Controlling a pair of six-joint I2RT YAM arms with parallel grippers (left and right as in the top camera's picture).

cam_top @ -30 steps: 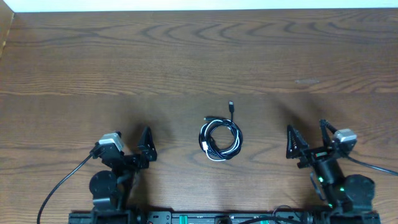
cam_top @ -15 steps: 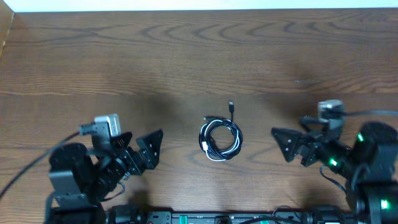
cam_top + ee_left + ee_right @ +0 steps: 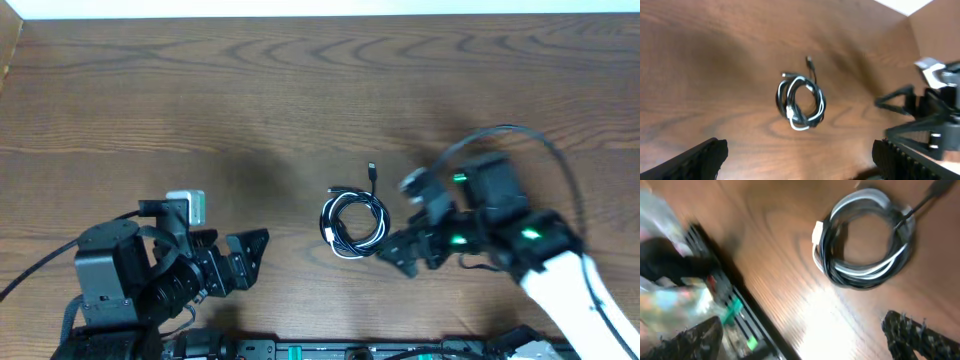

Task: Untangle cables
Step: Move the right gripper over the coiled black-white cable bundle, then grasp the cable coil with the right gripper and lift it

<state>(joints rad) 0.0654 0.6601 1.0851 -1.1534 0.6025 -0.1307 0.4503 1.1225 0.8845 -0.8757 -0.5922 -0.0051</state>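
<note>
Since the frame half a second earlier, the right arm is reaching inward and toward the table centre, carrying the right gripper (image 3: pixel 396 258) from the right edge to a spot just beside the bundle's near-right edge. The left arm is sitting close to where it was, with the left gripper (image 3: pixel 250 258) turned toward the bundle. The bundle itself is lying where it lay before.

The cables (image 3: pixel 354 224), several thin black cords and one white cord wound into a single small round coil, are resting flat on the brown wood-grain table (image 3: pixel 300 100) near its middle, between the two arms. One black plug end (image 3: pixel 372 168) is trailing out of the coil toward the far side of the table. In the right wrist view, the cables (image 3: pixel 865 245) are showing a small white connector (image 3: pixel 818 231) on the coil's left side.

The left gripper (image 3: pixel 799 150) is standing released, its two black fingers spread wide at the frame's lower corners with only bare table between them, and the cables (image 3: pixel 801 103) are lying well ahead of it. The right gripper (image 3: pixel 800 330) is likewise spread apart and grasping nothing, hanging just short of the coil without touching it. Motion blur is obscuring the left part of the right wrist view.
</note>
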